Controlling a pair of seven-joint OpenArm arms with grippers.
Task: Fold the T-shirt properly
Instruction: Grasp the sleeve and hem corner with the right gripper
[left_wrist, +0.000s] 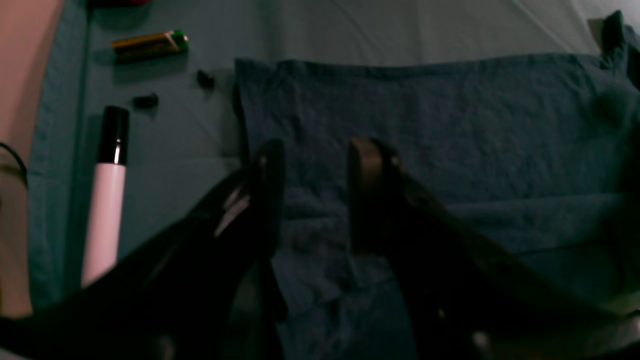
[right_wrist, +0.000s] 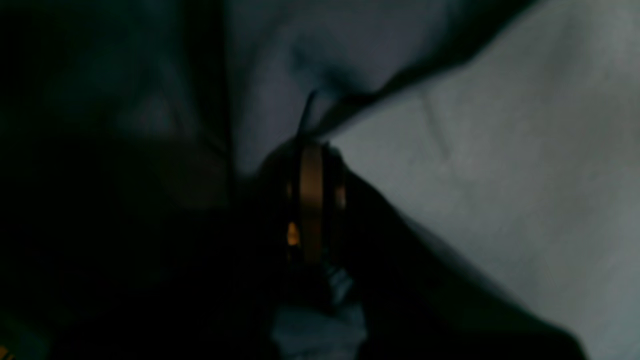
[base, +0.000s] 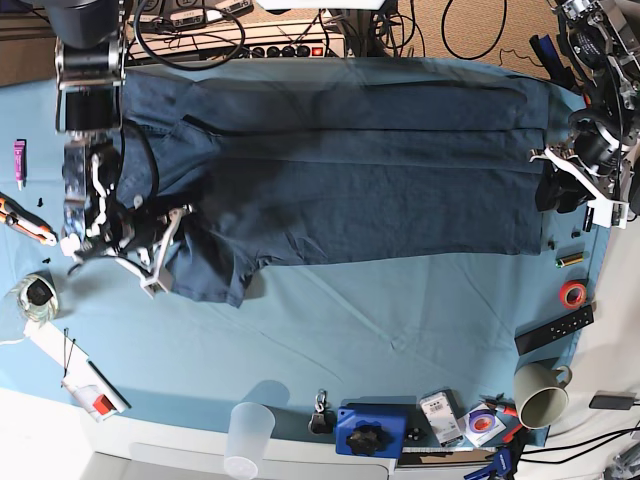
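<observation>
Folding is under way: the T-shirt lies spread lengthwise on the worktop, one long edge already turned over. The right gripper is clenched on a pinch of its cloth, rising ahead of the jaws. The left gripper is released, hem lying flat between and below the jaws. Next, a matching grasp there seems needed. Nothing can be made out inside the mug and plastic cup, both well apart.

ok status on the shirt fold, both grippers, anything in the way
Right gripper shut on T-shirt edge. Left gripper open over the hem end. Lighter and marker beside shirt, not on it.
</observation>
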